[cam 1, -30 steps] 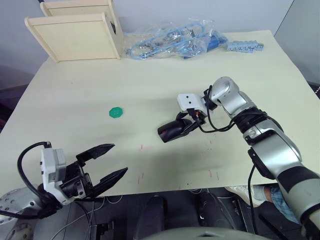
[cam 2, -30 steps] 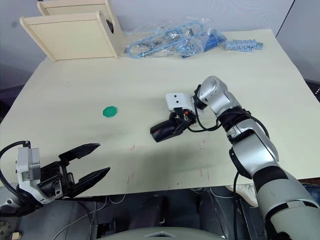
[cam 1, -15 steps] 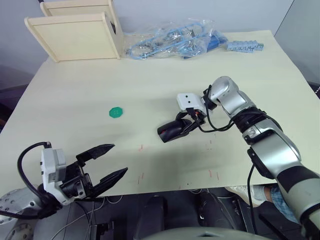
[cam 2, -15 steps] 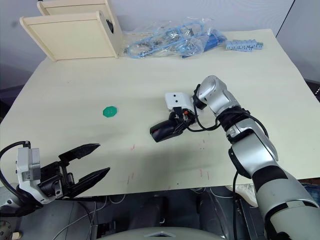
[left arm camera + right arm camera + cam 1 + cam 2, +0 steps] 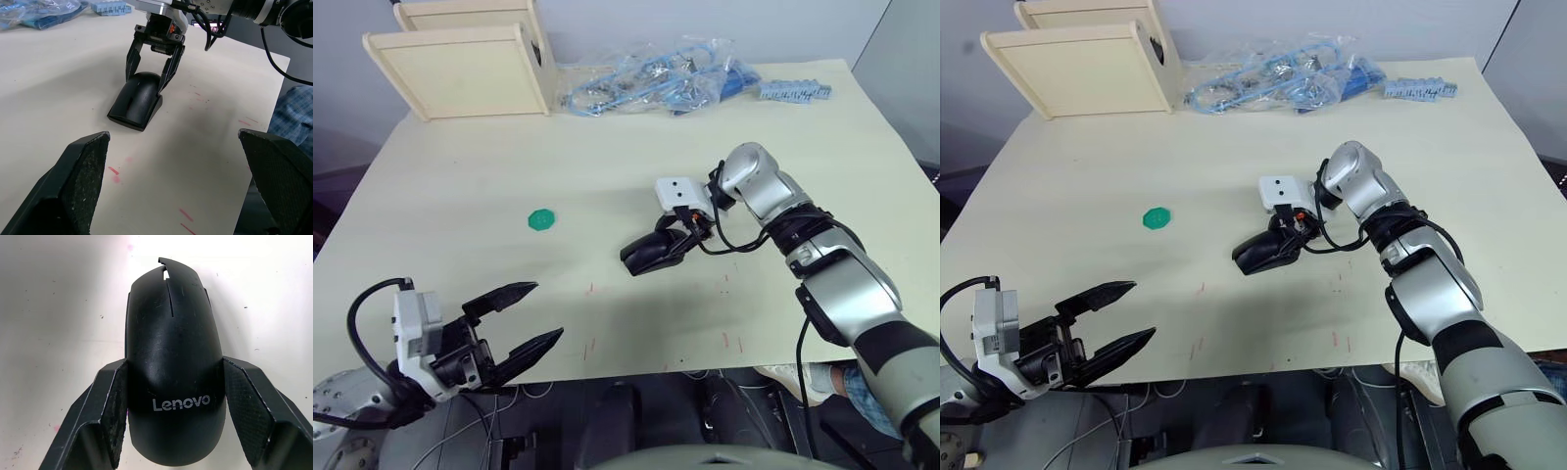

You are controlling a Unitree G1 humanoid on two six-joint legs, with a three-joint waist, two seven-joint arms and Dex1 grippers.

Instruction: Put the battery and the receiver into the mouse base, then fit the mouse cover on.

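**Surfaces and finishes**

Mouse cover (image 5: 172, 377): black plastic, smooth, soft sheen, fine scuffs, white printed logo. Right gripper (image 5: 171, 406): fingers (image 5: 247, 413) of matt black plastic with rough, grainy pads. Table (image 5: 607, 157): pale cream, matt, smooth, flecked with red marks. Boxes (image 5: 460, 69): light bare wood. Bags (image 5: 646, 83): clear, crinkled, shiny plastic. Green disc (image 5: 540, 219): matt plastic.

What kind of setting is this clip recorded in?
Probably a lab or workshop bench set up for robot trials: a plain cream table with small red marks, wooden boxes and bagged blue parts along its far edge, and the right gripper around a black mouse.
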